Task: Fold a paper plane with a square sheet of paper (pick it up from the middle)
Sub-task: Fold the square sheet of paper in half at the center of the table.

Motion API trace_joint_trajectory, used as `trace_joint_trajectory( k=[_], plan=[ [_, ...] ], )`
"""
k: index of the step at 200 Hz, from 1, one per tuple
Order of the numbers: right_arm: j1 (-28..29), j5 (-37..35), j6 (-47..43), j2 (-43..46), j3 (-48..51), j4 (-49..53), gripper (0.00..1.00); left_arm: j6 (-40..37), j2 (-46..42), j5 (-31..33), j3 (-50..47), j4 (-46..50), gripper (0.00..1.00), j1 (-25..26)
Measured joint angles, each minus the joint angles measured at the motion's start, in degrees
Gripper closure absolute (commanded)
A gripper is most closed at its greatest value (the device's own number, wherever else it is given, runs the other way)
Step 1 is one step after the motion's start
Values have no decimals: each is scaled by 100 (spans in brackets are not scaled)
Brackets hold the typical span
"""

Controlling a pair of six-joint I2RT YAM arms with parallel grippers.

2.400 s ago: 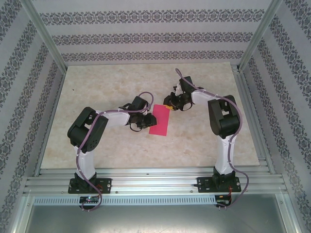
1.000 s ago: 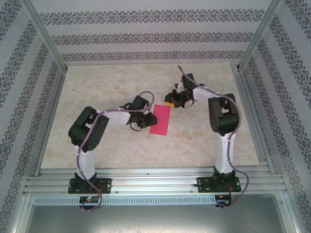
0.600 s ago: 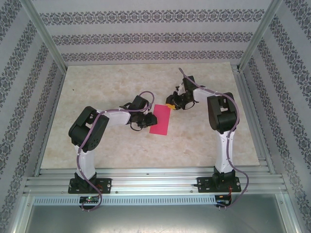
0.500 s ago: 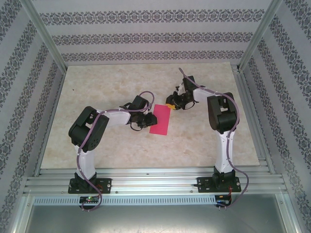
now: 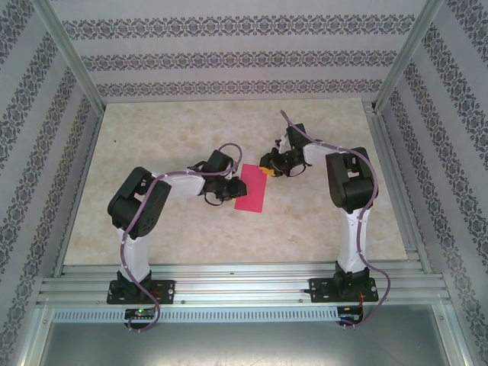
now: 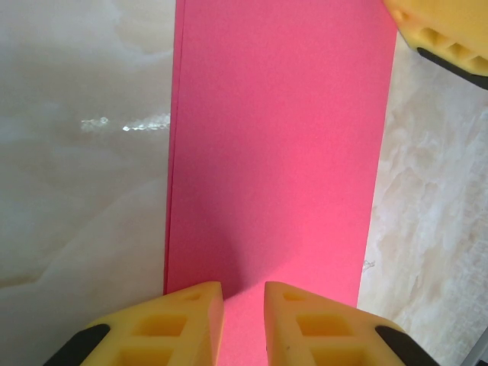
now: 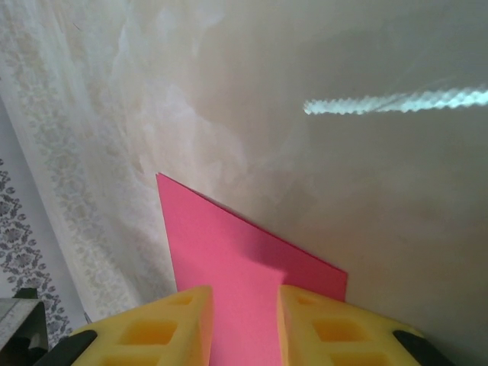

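The square sheet of paper [image 5: 252, 188] is bright pink and lies flat on the table, folded into a narrow rectangle. Two layered edges run along its left side in the left wrist view [image 6: 278, 152]. A paper plane is out of view. My left gripper [image 5: 232, 189] rests at the middle of the strip's left long edge. Its yellow fingertips are over the paper [image 6: 244, 293], a narrow gap apart, with nothing between them. My right gripper [image 5: 266, 168] is at the strip's far right corner, slightly open over the pink paper [image 7: 229, 244]. One of its fingers [image 6: 442, 30] reaches into the left wrist view.
The marble-patterned tabletop [image 5: 168, 137] stretches around the paper on all sides. Aluminium frame rails [image 5: 244, 286] run along the near edge, and patterned walls [image 5: 229, 61] close in the back and sides.
My right gripper has slid a little nearer, down onto the strip's far right corner. The left arm and the paper have stayed put.
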State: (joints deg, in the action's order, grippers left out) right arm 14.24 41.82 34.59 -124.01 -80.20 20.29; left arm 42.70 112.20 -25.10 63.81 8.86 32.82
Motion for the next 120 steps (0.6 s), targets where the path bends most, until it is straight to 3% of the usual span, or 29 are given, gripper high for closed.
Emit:
trace_joint_trajectory(
  k=[61,120],
  plan=[
    [66,-125,-28,109,138,-48,71,-9,0,0,0,0,75,0],
    [304,-122,50,1344,1274,-219,70,-22,0,2,0,0,75,-2]
  ],
)
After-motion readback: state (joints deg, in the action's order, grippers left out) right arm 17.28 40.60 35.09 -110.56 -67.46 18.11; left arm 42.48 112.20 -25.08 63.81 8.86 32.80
